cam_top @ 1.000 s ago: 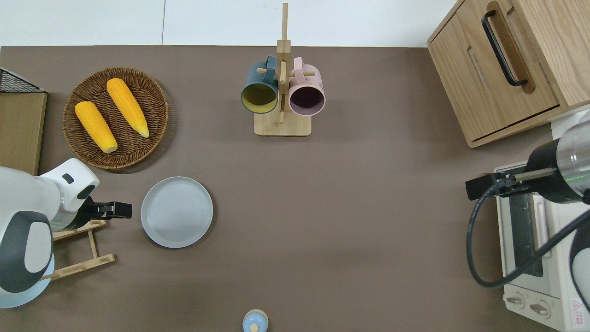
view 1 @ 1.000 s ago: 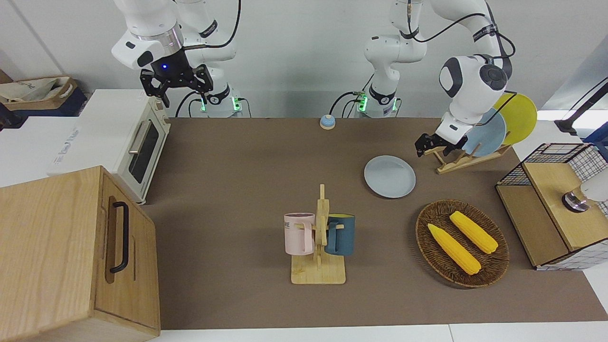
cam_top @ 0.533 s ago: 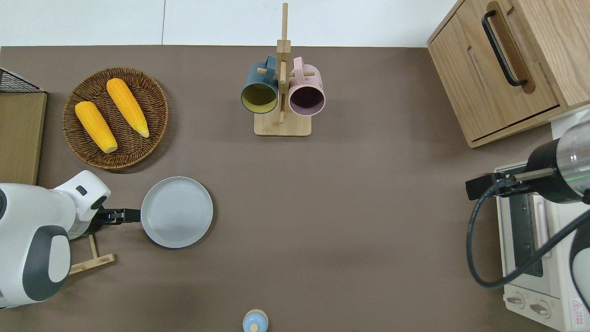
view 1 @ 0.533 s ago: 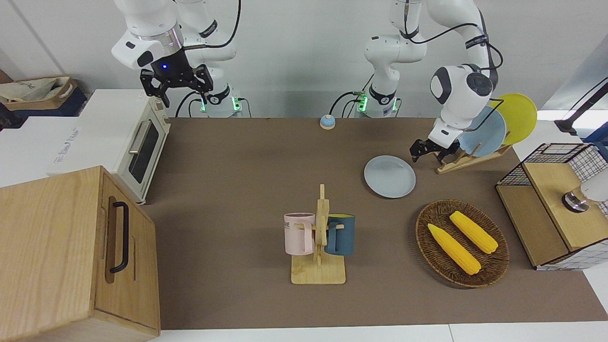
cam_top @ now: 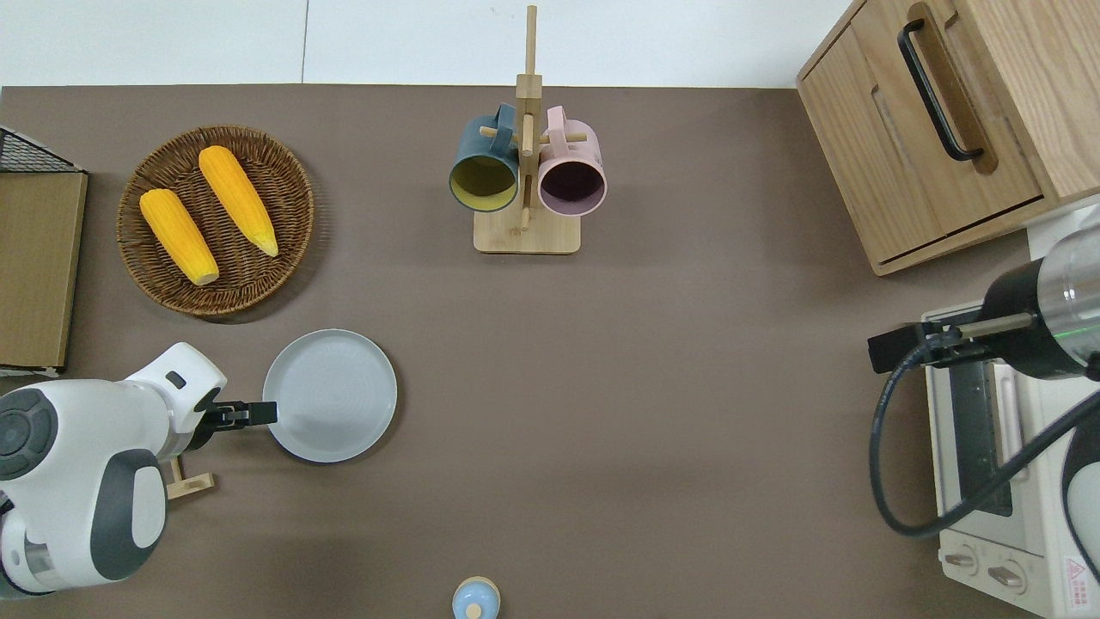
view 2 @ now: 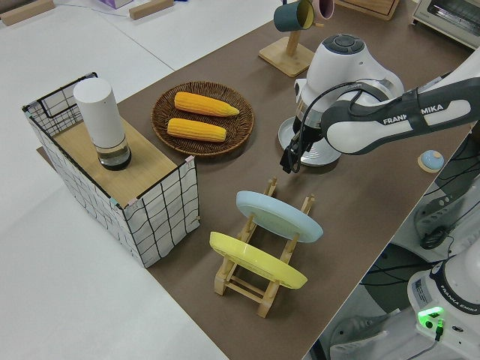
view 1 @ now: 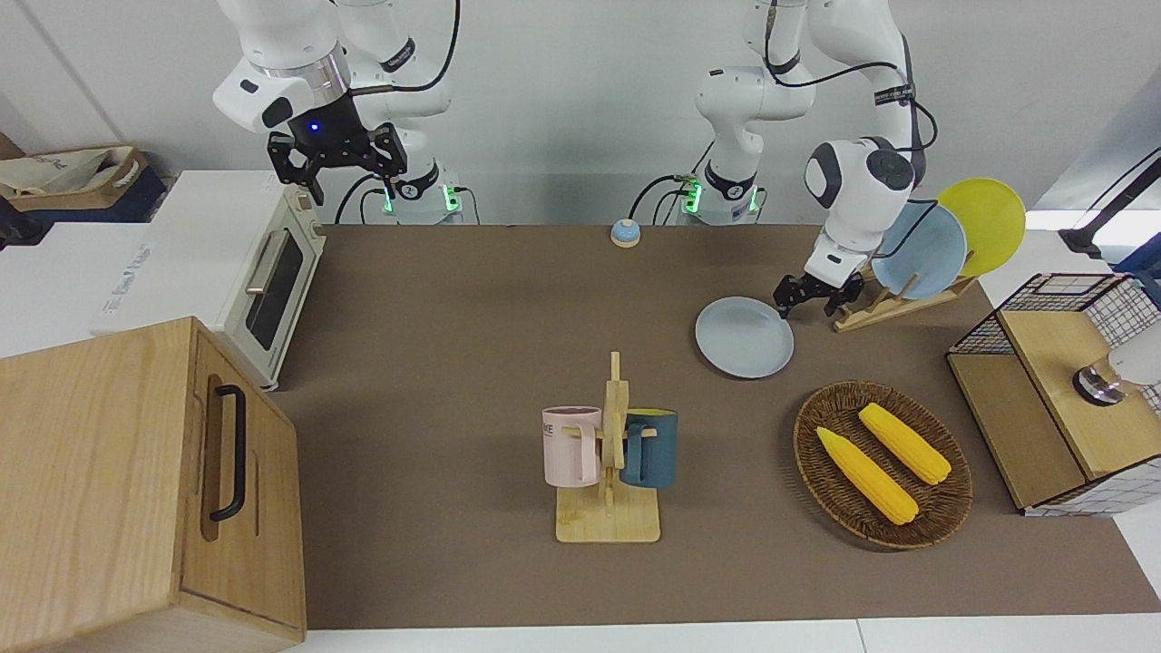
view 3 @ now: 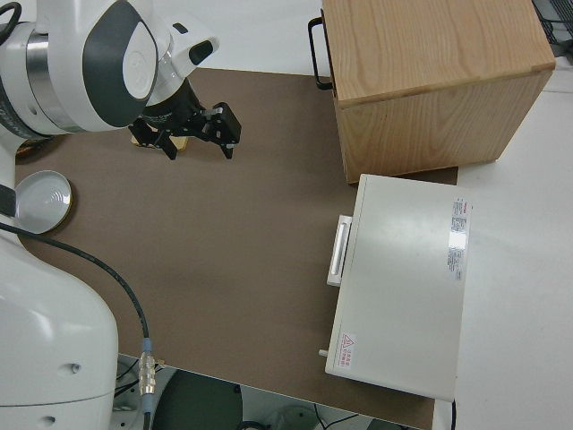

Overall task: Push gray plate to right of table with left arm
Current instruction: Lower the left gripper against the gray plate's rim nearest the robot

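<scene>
The gray plate lies flat, round, rim upward, its edge just below the left gripper fingertips, which are wide open; the right arm is parked.

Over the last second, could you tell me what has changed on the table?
The left gripper travelled from over the dish rack toward the gray plate and now sits at its rim on the left arm's side. The plate itself has not shifted. The right arm stays parked, and the corn basket and mug rack are unchanged.
</scene>
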